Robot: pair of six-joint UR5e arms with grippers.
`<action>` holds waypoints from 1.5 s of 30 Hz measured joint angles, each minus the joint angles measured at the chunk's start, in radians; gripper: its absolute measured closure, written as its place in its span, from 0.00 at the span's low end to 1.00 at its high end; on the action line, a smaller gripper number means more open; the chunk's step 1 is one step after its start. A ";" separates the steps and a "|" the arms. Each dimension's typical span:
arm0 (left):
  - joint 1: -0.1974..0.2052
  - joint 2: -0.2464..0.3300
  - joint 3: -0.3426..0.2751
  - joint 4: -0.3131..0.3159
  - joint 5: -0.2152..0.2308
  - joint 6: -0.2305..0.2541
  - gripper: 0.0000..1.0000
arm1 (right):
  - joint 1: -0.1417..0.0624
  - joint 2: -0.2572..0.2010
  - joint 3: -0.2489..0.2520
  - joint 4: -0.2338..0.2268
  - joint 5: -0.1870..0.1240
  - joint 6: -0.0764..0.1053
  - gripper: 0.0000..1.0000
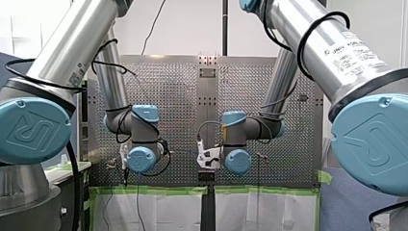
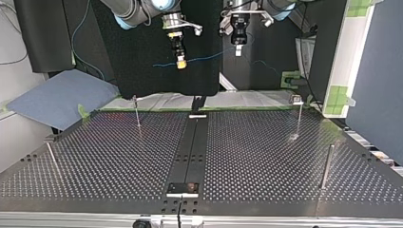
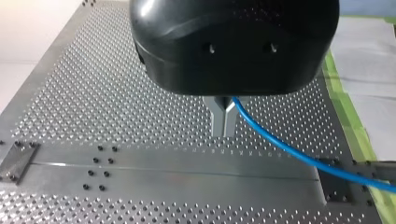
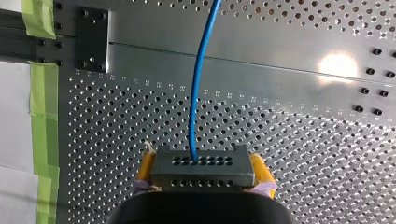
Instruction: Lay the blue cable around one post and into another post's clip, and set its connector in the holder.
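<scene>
Right wrist view gives the clearest look at the gripping block on my right gripper. It is a dark block with rows of small holes, with a yellow pad on each side. The blue cable (image 4: 198, 88) runs on past it and passes over the centre rail (image 4: 243, 58) of the perforated table (image 4: 299, 154).

In the left wrist view my left gripper (image 3: 223, 132) has its metal fingers pressed together on the cable at a place further along. From there the cable bends away in a soft curve over the rail's end. The top view shows both grippers in the air, high above the far end of the rail, with the cable between them and none of that length touching the table.

Two thin posts stand on one side of the rail and two more on the other. A small black block (image 2: 183, 188) sits on the rail's near end. It may be the holder, but I cannot be sure.

I judge the cable to be light, thin and limp, so it will follow the grippers and will not hold a shape by itself. Its smooth jacket could slide between metal fingers. The connector is rigid, and its flat sides are the good place to grip. The cable is better held some way from the connector, which leaves a free length to go around a post.
</scene>
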 joint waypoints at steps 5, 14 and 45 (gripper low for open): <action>-0.008 0.000 0.000 0.001 0.000 0.000 1.00 | 0.000 0.000 0.000 0.000 0.000 0.000 1.00; -0.004 -0.012 0.000 0.013 -0.002 0.000 1.00 | 0.010 -0.009 -0.010 0.009 0.010 0.009 1.00; 0.187 0.204 0.068 -0.109 0.028 -0.080 1.00 | 0.088 -0.238 -0.276 0.276 0.021 0.112 1.00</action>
